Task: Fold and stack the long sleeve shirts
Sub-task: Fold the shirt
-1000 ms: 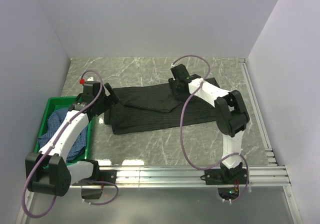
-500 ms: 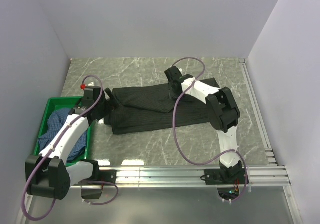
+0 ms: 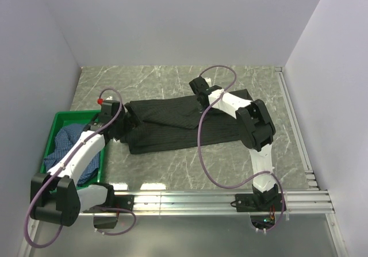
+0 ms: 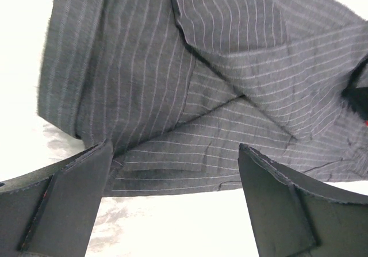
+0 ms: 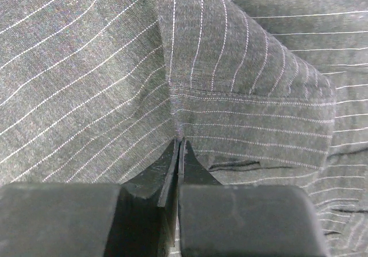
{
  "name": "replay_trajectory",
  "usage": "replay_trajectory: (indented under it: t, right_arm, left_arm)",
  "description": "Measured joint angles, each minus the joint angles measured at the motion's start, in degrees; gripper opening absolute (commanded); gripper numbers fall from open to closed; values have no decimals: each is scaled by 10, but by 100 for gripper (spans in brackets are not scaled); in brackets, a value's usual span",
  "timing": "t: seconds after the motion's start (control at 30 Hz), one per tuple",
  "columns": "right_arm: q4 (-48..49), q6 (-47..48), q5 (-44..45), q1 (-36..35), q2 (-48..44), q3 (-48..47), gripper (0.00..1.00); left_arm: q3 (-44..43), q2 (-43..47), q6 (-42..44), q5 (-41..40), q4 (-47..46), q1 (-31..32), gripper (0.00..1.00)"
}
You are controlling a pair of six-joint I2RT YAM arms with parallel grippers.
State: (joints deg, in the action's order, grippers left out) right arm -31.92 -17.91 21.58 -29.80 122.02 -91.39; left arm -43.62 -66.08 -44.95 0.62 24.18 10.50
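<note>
left tool [image 4: 175,148] agape, right [image 5: 178,145] seemingly closed

This was a robotics lab cell, not a home or a shop. The table [image 3: 172,165] had a grey marble-patterned top and was boxed in by plain pale walls [image 3: 172,21] at the back and on both sides, with no furniture or decoration. Bare aluminium rails [image 3: 190,199] ran along its near edge, and two white-and-black robot arms were bolted there side by side, the left arm [image 3: 80,150] and the right arm [image 3: 230,103]. Loose purple cables [image 3: 199,142] looped from the arms down to their bases. The only everyday things were a black pinstriped shirt [image 3: 172,133] spread on the table and a green plastic crate [image 3: 63,115] at its left edge.
</note>
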Motion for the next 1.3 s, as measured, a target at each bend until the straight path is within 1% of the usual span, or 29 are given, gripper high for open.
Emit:
replay_trajectory:
  t: [0.33, 0.53, 0.6, 0.63, 0.67, 0.7, 0.77, 0.8, 0.9, 0.97, 1.13, 1.2, 1.3]
  right_arm:
    - [-11, 20, 12, 9, -64, 0, 0]
    - [-6, 6, 9, 20, -51, 0, 0]
    - [-2, -4, 14, 21, -36, 0, 4]
    - [-1, -9, 17, 20, -28, 0, 8]
    - [-1, -14, 20, 20, -18, 0, 12]
    - [0, -19, 24, 20, -9, 0, 22]
    - [0, -27, 35, 20, 9, -2, 31]
    - [0, -29, 40, 20, 13, -3, 38]
    - [-2, -36, 61, 20, 20, -13, 47]
    - [-1, -40, 73, 20, 20, -20, 50]
    - [7, -46, 86, 20, 22, -24, 50]
    - [12, -46, 86, 20, 23, -24, 50]
    - [15, -48, 90, 20, 30, -28, 46]
  left_arm:
    - [0, -45, -19, -2, -13, 58, 97]
    - [0, -45, -24, -3, -19, 64, 97]
    - [0, -45, -25, -7, -19, 64, 97]
    - [0, -45, -25, -8, -19, 65, 97]
    - [0, -45, -25, -10, -19, 65, 97]
    - [0, -45, -24, -11, -19, 65, 97]
    - [0, -43, -24, -16, -19, 65, 97]
    - [0, -42, -24, -18, -19, 65, 97]
    - [0, -41, -24, -20, -19, 65, 96]
    - [0, -41, -24, -20, -19, 65, 96]
    - [2, -41, -24, -20, -21, 65, 96]
    - [3, -41, -24, -20, -21, 65, 96]
    - [3, -41, -23, -20, -21, 65, 96]
